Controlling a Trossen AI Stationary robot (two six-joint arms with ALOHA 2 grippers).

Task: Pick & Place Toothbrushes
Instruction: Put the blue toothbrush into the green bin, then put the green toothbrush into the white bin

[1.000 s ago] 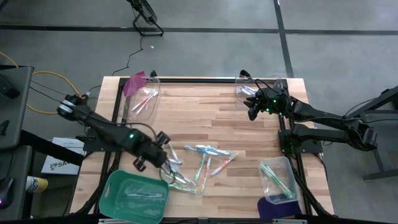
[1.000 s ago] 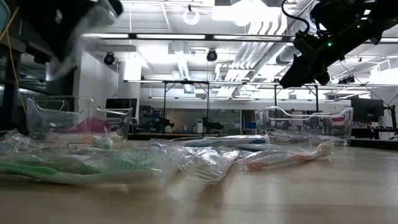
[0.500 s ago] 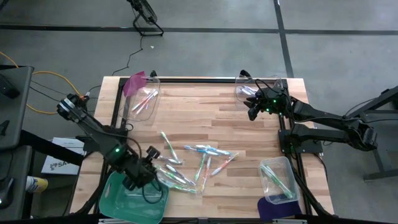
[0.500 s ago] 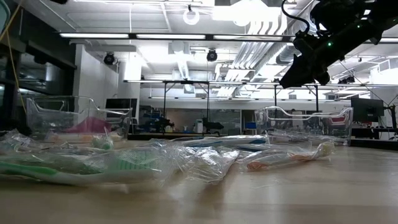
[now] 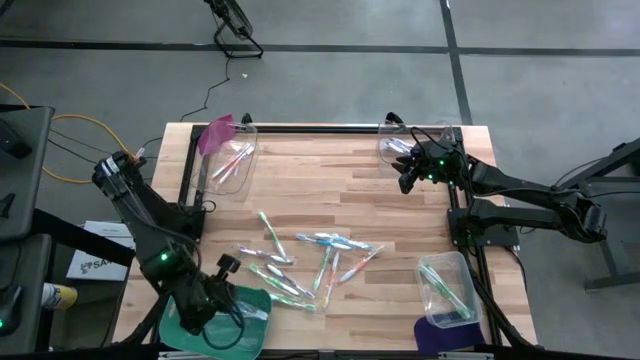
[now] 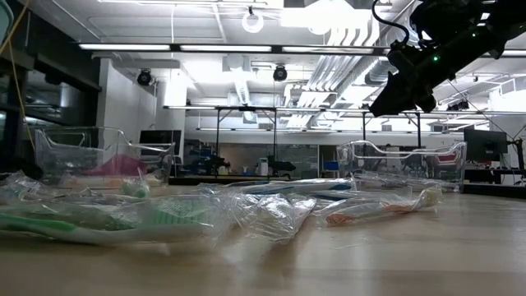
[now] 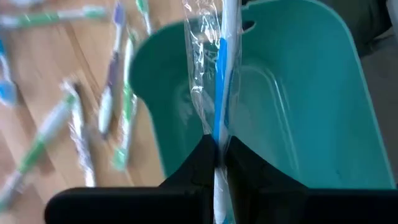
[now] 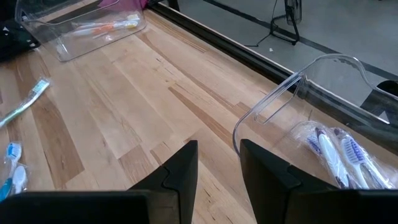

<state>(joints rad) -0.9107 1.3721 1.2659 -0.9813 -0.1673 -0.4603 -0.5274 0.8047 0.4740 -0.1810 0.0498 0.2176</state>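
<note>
My left gripper [image 5: 228,303] hovers over the green bin [image 5: 190,325] at the table's near left corner, shut on a blue-and-white toothbrush in a clear wrapper [image 7: 219,62]. Several wrapped toothbrushes [image 5: 310,265] lie scattered on the wood in the middle of the table. They fill the foreground of the low view [image 6: 164,218]. My right gripper [image 5: 408,178] waits open at the far right, above the table beside a clear bin [image 5: 400,150], with nothing between its fingers [image 8: 217,162]. My left gripper pinches the wrapped toothbrush by its blue handle [image 7: 217,134] between its two fingers [image 7: 202,162]. The fingers slant downward and lie along the brush, which sticks out ahead of them. The brush hangs clear above the green bin's inside [image 7: 298,93].
A clear bin with a pink lid [image 5: 232,160] holds toothbrushes at the far left. The clear bin at the far right holds purple and white ones [image 8: 339,152]. Another clear bin [image 5: 447,290] with green brushes and a purple lid [image 5: 435,335] stands at the near right.
My left gripper has swung from the pile toward the table's near left corner, rising a little and rolling about its own line. It has carried the wrapped toothbrush, lifted clear, over the green bin. It has left the low view.
</note>
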